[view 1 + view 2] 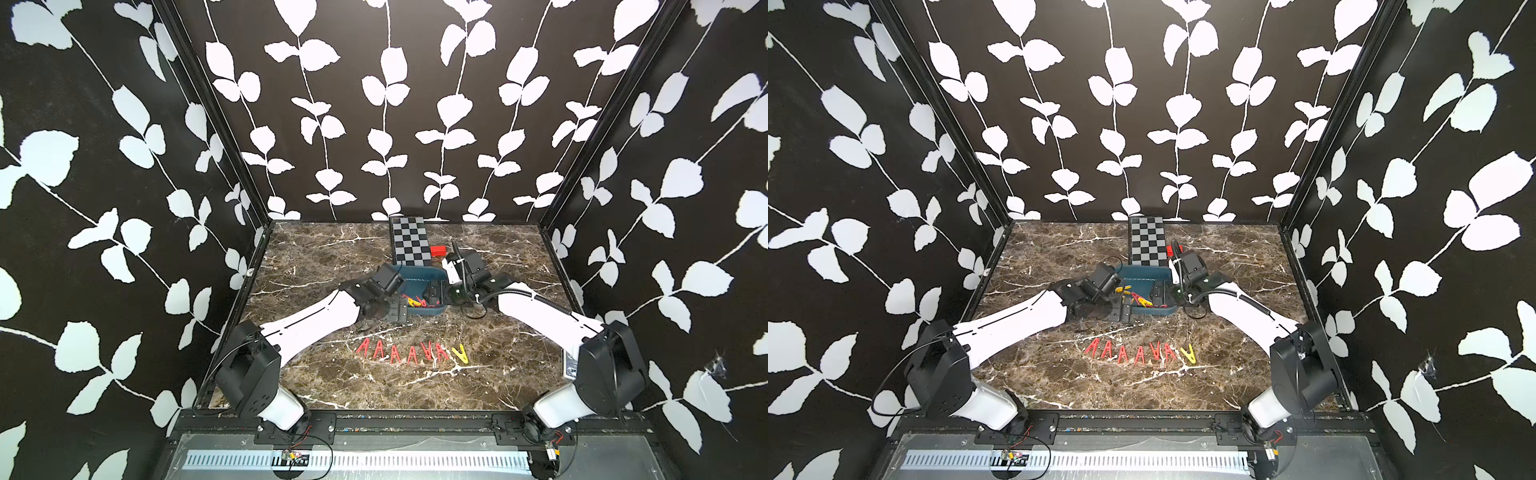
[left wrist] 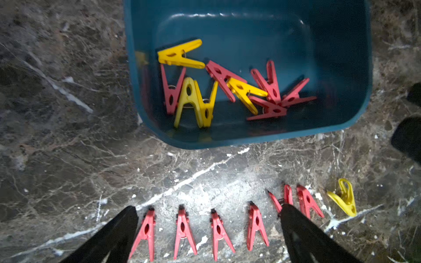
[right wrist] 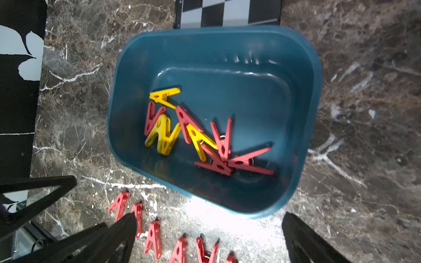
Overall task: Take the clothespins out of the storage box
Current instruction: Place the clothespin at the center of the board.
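Note:
The teal storage box (image 1: 419, 276) (image 1: 1144, 274) sits mid-table, its rim (image 2: 250, 140) (image 3: 314, 91) showing in both wrist views. Several red and yellow clothespins (image 2: 196, 100) (image 3: 218, 145) lie jumbled on its floor. A row of several red clothespins (image 1: 411, 353) (image 1: 1140, 352) (image 2: 182, 230) (image 3: 155, 236) with a yellow one (image 1: 460, 354) at its right end lies on the marble in front of the box. My left gripper (image 1: 399, 309) (image 2: 209, 208) hangs open and empty at the box's near left corner. My right gripper (image 1: 434, 291) (image 3: 209, 215) hovers open and empty over the box's right side.
A black-and-grey checkered board (image 1: 409, 241) lies just behind the box, with a small red block (image 1: 437, 251) beside it. Patterned walls close in the marble table (image 1: 316, 257) on three sides. Both arms reach in from the front corners.

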